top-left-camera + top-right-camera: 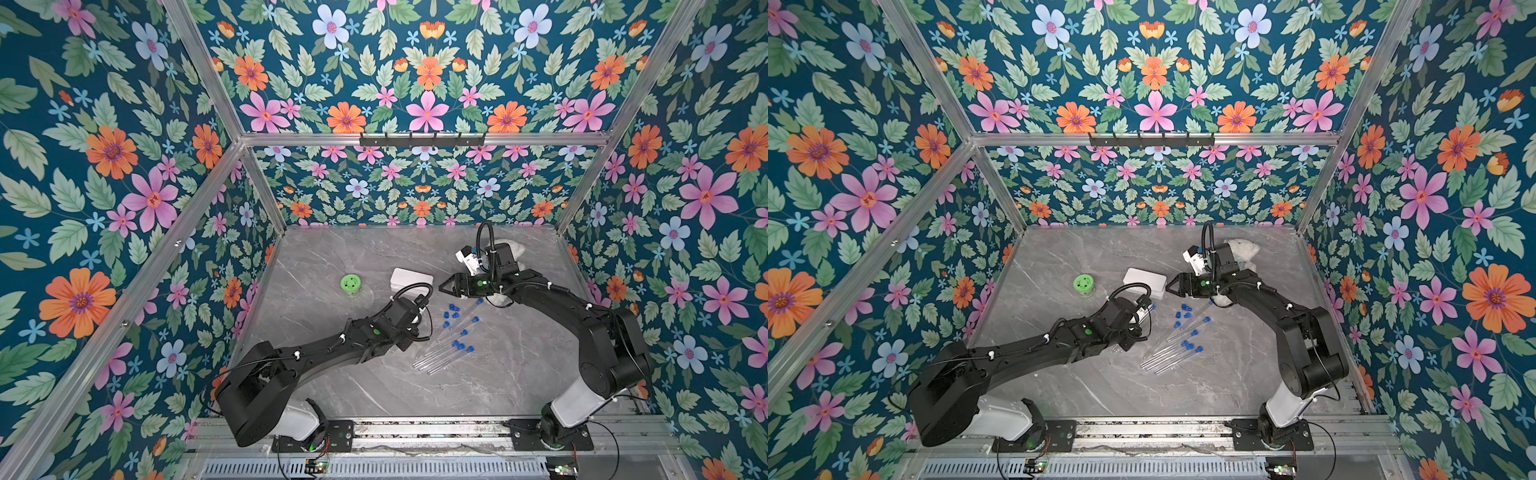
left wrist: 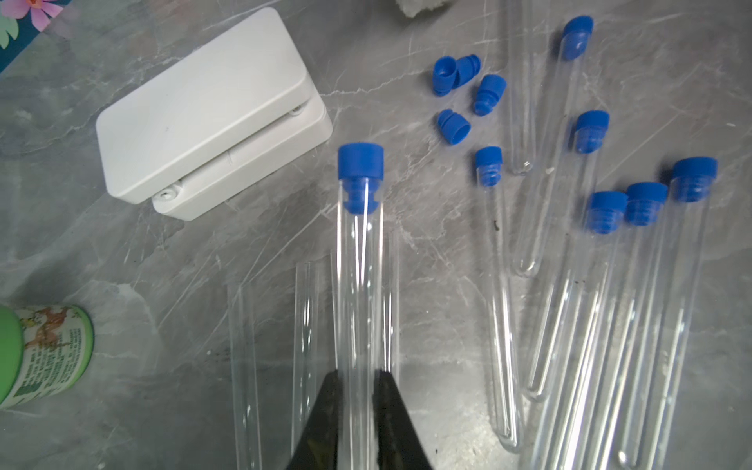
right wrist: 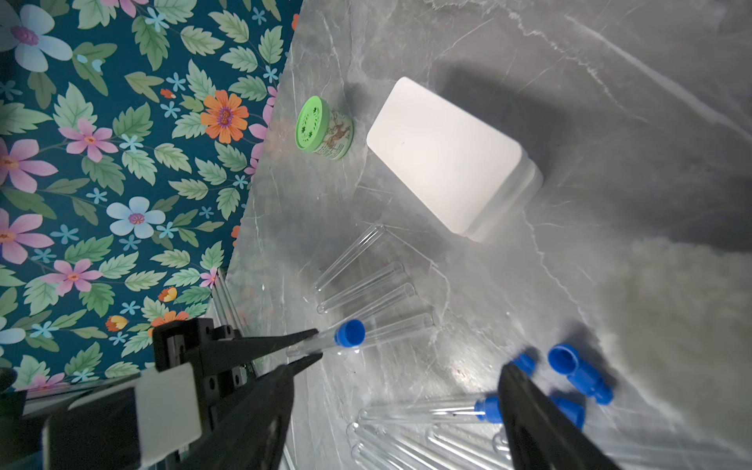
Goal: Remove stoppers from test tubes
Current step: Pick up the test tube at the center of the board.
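Robot test cell — floral walls (image 1: 415, 83), aluminium frame (image 1: 291, 139), marble-look tabletop (image 1: 374, 257).

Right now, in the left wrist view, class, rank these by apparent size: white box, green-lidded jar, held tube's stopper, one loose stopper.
1. white box
2. green-lidded jar, cropped by the frame edge
3. held tube's stopper, though nearer the camera, so unsure
4. loose stopper

Here's the right gripper (image 1: 445, 286) hanging over the grey table (image 1: 332, 257) with jaws spread, the white box (image 1: 409, 277) just ahead of its tips, the green-lidded jar (image 1: 351, 285) well beyond that, loose blue stoppers (image 1: 453, 308) close off its near side, and the test tubes (image 1: 440, 351) fanned out farther toward the front.
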Controlling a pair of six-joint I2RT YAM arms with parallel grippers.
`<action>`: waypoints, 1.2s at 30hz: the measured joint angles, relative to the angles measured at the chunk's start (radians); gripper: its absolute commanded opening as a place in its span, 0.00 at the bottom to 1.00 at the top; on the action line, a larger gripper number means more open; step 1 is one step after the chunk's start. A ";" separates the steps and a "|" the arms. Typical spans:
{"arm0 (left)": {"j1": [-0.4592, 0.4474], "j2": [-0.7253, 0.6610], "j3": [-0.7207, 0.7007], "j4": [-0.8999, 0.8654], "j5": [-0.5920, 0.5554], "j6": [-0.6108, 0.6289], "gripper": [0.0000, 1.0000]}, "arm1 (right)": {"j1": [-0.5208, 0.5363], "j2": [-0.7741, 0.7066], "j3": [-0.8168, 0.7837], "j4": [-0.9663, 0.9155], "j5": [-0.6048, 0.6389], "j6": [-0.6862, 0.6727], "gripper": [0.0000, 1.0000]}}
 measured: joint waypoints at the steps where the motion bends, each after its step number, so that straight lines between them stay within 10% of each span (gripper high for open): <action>1: 0.000 -0.010 -0.010 0.003 0.001 0.001 0.07 | 0.004 0.012 0.008 0.001 -0.008 -0.005 0.79; 36: 0.003 -0.087 -0.093 0.119 0.027 0.049 0.04 | 0.033 0.077 0.038 -0.040 -0.117 -0.016 0.73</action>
